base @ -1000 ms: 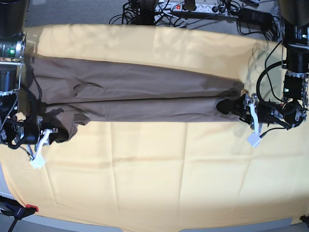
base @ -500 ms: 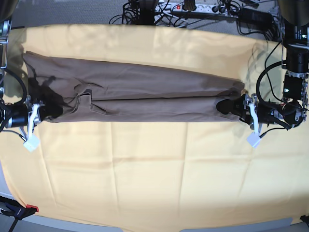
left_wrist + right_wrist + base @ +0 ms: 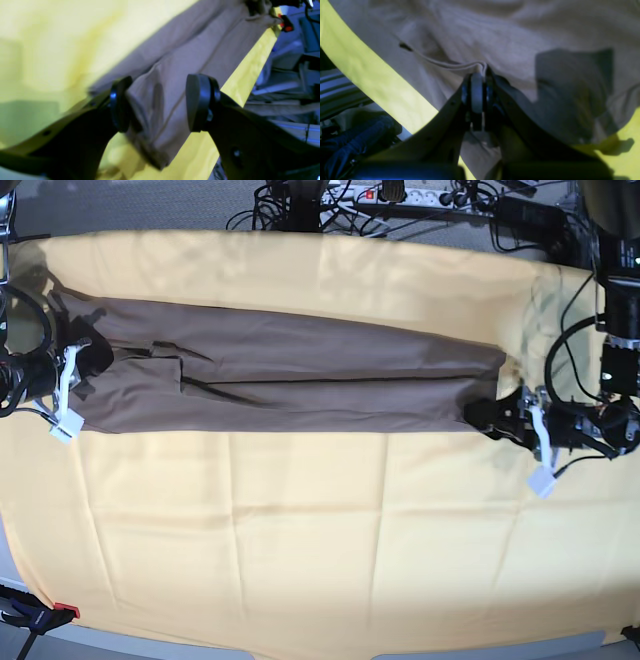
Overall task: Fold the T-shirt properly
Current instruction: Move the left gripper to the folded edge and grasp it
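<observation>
— Base view showed the T-shirt [image 3: 300,380] as a long narrow band across the far half of the desk [image 3: 300,560], reaching from its left edge nearly to its right edge, on the yellow cloth [image 3: 330,510].

— And the claws?

— The right claw [image 3: 478,92] was clenched on a fold of the fabric at the left edge. The left claw [image 3: 157,102] stood released, jaws apart around the shirt's other end, gripping nothing.

— So which step?

— Probably the lengthwise fold was done. Next, I judged, the left claw should back away from its end, empty.
</observation>
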{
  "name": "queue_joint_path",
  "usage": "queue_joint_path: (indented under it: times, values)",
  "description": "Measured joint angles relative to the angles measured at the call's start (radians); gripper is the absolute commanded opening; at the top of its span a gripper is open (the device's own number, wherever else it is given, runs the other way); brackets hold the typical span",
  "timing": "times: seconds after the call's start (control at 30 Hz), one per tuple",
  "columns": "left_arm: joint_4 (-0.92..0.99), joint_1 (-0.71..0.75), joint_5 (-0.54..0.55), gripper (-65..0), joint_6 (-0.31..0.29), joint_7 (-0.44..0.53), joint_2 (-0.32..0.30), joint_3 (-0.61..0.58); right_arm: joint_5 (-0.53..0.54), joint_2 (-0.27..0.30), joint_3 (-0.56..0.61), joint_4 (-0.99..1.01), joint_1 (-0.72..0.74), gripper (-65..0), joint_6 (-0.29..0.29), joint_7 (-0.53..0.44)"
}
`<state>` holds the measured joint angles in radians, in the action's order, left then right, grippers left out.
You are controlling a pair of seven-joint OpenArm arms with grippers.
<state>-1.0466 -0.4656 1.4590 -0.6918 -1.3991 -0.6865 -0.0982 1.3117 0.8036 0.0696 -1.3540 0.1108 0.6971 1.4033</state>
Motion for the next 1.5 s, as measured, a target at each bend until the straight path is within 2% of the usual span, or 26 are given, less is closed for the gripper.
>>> queue_joint_path:
  times: [0.03,0.13,0.17,0.2,0.33,0.43,0.5,0.57,0.6,0.73,0.83,0.93,1.07,1.2,1.23,1.37,1.5]
  values:
    - [0.0,-0.008,0.001,-29.4,0.0,0.0,-0.005,0.0,-0.002,0.0,0.0,0.0,0.0,-63.1,0.0,0.0]
    - [0.0,-0.016,0.001,-29.4,-0.001,0.003,-0.019,0.0,0.002,0.0,0.0,0.0,0.0,-46.1,0.0,-0.001]
    - [0.0,-0.016,0.001,-29.4,-0.001,0.002,-0.029,0.0,0.006,0.002,0.0,0.0,0.0,-42.4,0.0,-0.001]
    - [0.0,-0.016,0.0,-29.4,-0.001,-0.001,-0.039,0.0,0.011,0.005,0.0,0.0,0.0,-41.4,0.0,0.0]
    - [0.0,-0.019,0.0,-29.4,-0.001,0.002,-0.064,0.0,0.173,0.063,0.0,-0.01,0.0,-41.4,0.0,-0.004]
    - [0.0,-0.019,0.0,-29.4,-0.001,0.002,-0.082,0.0,0.146,0.129,0.0,-0.036,0.002,-41.4,0.0,-0.001]
    - [0.0,-0.019,0.0,-29.4,-0.001,0.006,-0.104,0.0,0.143,0.141,-0.008,-0.064,0.002,-41.5,0.0,0.004]
    - [0.0,-0.02,0.0,-29.4,-0.001,0.011,-0.127,0.003,0.148,0.13,-0.013,-0.088,0.003,-42.9,0.0,0.003]
    - [0.0,-0.02,0.0,-29.4,-0.001,0.009,-0.133,0.013,0.155,0.125,-0.013,-0.095,0.003,-45.6,0.0,0.0]
    - [0.0,-0.018,0.0,-29.4,-0.001,0.004,-0.141,0.103,0.149,0.078,-0.032,-0.094,0.021,-63.5,0.0,0.01]
    - [0.0,-0.021,0.001,-29.4,-0.001,0.01,-0.134,0.211,0.147,0.005,-0.082,-0.094,0.037,-65.0,0.0,-0.008]
    - [0.0,0.0,0.0,-29.4,-0.001,0.007,-0.135,0.33,-0.016,-0.063,-0.131,-0.094,0.03,-65.0,0.0,-0.073]
    - [0.0,0.071,0.001,-29.4,-0.001,0.003,-0.132,0.447,-0.202,-0.102,-0.152,-0.093,-0.027,-65.0,0.0,-0.2]
    - [0.001,0.178,0.0,-29.4,-0.002,0.002,-0.128,0.502,-0.418,-0.141,-0.153,-0.092,-0.096,-65.0,0.0,-0.309]
    - [0.001,0.2,-0.001,-29.4,-0.001,0.002,-0.128,0.504,-0.443,-0.142,-0.153,-0.093,-0.111,-65.0,0.0,-0.344]
    - [0.0,0.249,0.0,-29.4,-0.001,0.013,-0.099,0.504,-0.494,-0.148,-0.159,-0.096,-0.143,-65.0,-0.026,-0.386]
    - [0.001,0.285,-0.01,-29.4,-0.002,0.046,-0.023,0.504,-0.493,-0.165,-0.163,-0.097,-0.158,-65.0,-0.026,-0.386]
